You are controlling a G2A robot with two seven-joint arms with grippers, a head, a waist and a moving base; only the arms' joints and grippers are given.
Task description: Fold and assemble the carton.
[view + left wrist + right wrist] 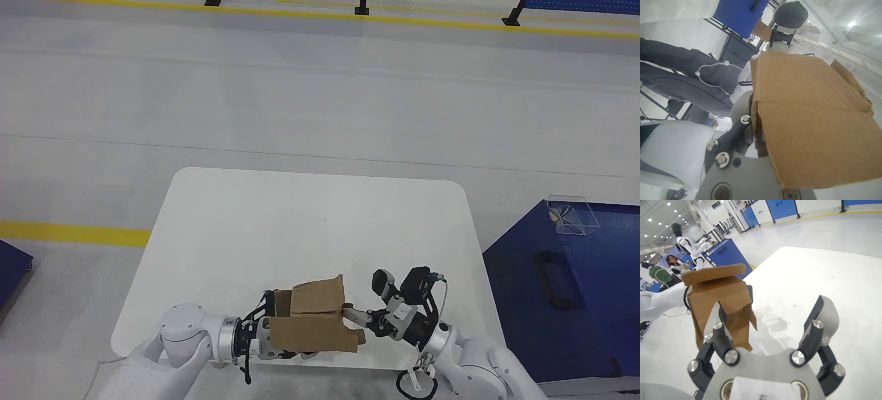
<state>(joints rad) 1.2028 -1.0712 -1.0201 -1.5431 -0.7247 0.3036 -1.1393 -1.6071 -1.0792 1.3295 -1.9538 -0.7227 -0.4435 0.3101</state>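
Carton [315,318] is held well above the table [300,200], at its near edge, approx. midway along. Progress, as judged: body already opened into a box shape, w/ walls creased. One flap is seen sticking out flat at the top; others hang loose at the end toward the table's right side. So approx. half done; flaps are yet to be folded in & closed. Right gripper [769,303], over the table's near edge: jaws spread wide, nothing held. One finger [714,317] is seen against a loose flap, but contact can't be confirmed. Left gripper [266,333], midway along the table's near edge, appears clamped on the carton's wall.
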